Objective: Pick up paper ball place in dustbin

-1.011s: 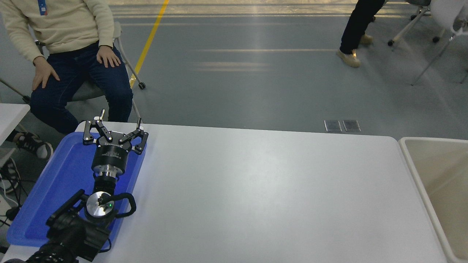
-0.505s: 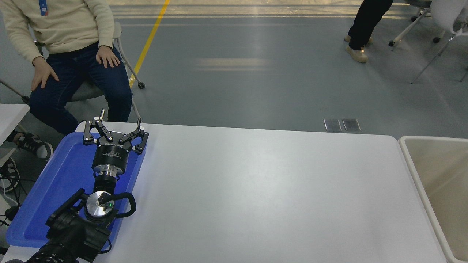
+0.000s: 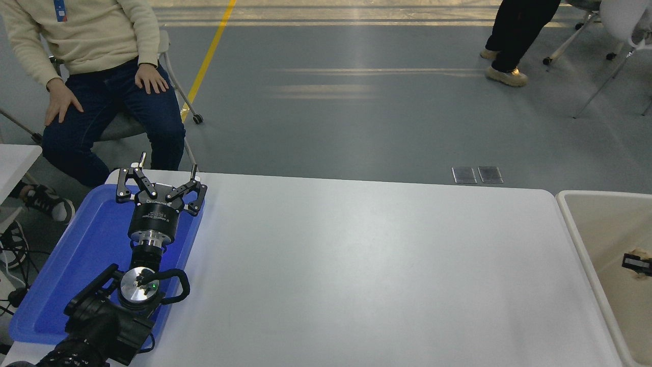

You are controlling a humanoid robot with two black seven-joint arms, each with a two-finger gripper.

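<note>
At the picture's right edge a black fingertip of my right gripper (image 3: 636, 263) pokes in over the inside of the cream-white dustbin (image 3: 570, 214). A tan wad, the paper ball (image 3: 644, 253), sits pressed against that fingertip, above the bin's beige floor; the gripper appears shut on it, though most of it lies beyond the frame. My left gripper (image 3: 167, 164) is parked at the lower left over the blue tray, its fingers spread open and holding nothing.
A flat blue tray (image 3: 61, 275) lies on the white table (image 3: 356, 265) at the left, under the left arm. A person sits on a chair (image 3: 117, 125) past the table's far left corner. Another person's legs (image 3: 514, 41) stand at the top right.
My right gripper's tip, with the paper ball against it, has come into view over the dustbin from the right edge. The person at top right has stepped rightward. The left arm has not moved.
</note>
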